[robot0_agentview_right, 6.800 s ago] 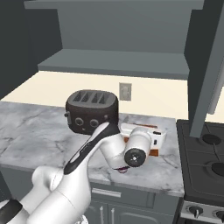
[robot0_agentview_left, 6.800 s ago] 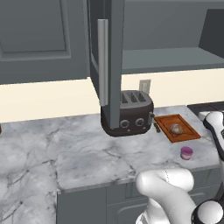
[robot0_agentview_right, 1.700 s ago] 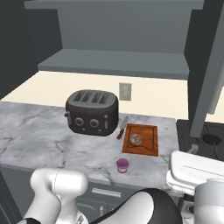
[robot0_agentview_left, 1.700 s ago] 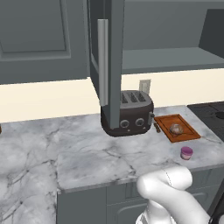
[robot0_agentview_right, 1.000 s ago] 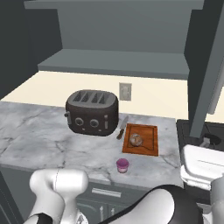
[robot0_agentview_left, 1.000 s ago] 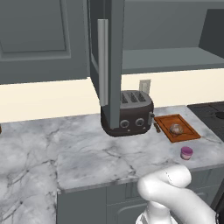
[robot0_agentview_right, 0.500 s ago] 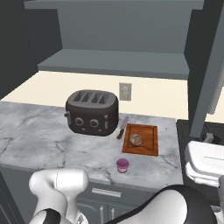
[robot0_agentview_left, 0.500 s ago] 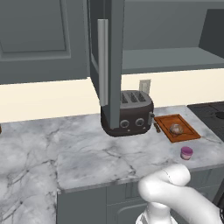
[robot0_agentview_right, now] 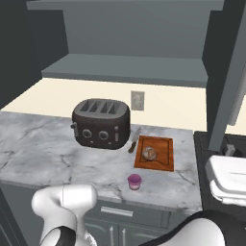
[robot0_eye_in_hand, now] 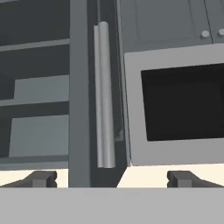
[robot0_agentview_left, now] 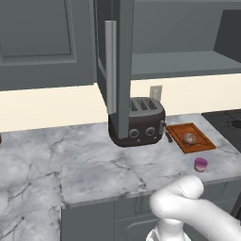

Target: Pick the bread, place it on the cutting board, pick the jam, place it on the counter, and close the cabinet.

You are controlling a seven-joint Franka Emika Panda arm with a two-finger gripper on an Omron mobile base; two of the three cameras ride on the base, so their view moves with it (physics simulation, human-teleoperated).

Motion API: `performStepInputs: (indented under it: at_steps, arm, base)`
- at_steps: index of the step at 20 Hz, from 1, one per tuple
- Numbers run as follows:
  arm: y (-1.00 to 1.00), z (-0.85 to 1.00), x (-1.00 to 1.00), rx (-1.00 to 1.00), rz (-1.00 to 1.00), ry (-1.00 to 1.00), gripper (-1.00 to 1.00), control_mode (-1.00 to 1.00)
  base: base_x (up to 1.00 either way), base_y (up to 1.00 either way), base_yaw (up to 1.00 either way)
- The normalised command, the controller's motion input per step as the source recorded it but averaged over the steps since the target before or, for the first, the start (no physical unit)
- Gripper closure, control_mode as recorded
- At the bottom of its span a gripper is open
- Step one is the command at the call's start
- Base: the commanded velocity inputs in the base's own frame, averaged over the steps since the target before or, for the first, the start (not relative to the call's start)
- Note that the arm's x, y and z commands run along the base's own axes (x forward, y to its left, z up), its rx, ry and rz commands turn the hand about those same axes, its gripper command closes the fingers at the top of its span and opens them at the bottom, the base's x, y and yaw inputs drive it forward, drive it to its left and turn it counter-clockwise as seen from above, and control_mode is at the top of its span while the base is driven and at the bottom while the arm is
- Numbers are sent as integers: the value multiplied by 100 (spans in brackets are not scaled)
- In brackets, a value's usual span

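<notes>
The bread (robot0_agentview_left: 189,139) (robot0_agentview_right: 149,153) lies on the reddish cutting board (robot0_agentview_left: 201,141) (robot0_agentview_right: 163,158), right of the toaster. In front of the board the pink jam (robot0_agentview_left: 201,164) (robot0_agentview_right: 134,181) stands on the marble counter (robot0_agentview_left: 94,164) (robot0_agentview_right: 43,149). The cabinet (robot0_agentview_left: 179,33) (robot0_agentview_right: 134,43) is open, and its door (robot0_agentview_left: 123,61) (robot0_agentview_right: 226,72) juts out toward me. In the hand view the door (robot0_eye_in_hand: 78,87) is edge-on with its pale bar handle (robot0_eye_in_hand: 104,94) straight ahead. My gripper (robot0_eye_in_hand: 113,179) is open with nothing between its fingertips (robot0_eye_in_hand: 41,178), and it hangs back from the handle.
A dark toaster (robot0_agentview_left: 136,122) (robot0_agentview_right: 101,124) stands under the open door, with a knife (robot0_agentview_right: 133,140) beside the board. A stove (robot0_agentview_right: 221,144) adjoins the counter on the right. A microwave (robot0_eye_in_hand: 175,109) hangs just right of the door. My white arm (robot0_agentview_left: 188,207) fills the near foreground.
My hand has swung right from over the board to the right base view's edge. Bread, jam, board and cabinet door have stayed put, and the gripper has stayed open.
</notes>
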Motion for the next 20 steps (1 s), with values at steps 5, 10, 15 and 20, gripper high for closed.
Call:
performStepInputs:
  at_steps: [5, 10, 15, 20]
  arm:
    - [0, 4, 0, 0, 11, -3, -100, -100]
    - [-2, 0, 0, 0, 11, -2, -100, -100]
    - [-9, 0, 9, 0, 8, 0, -100, -100]
    - [-6, 0, 6, 0, 9, 0, -100, -100]
  base:
    - [0, 0, 0]
    - [0, 0, 0]
    - [0, 0, 0]
    - [0, 0, 0]
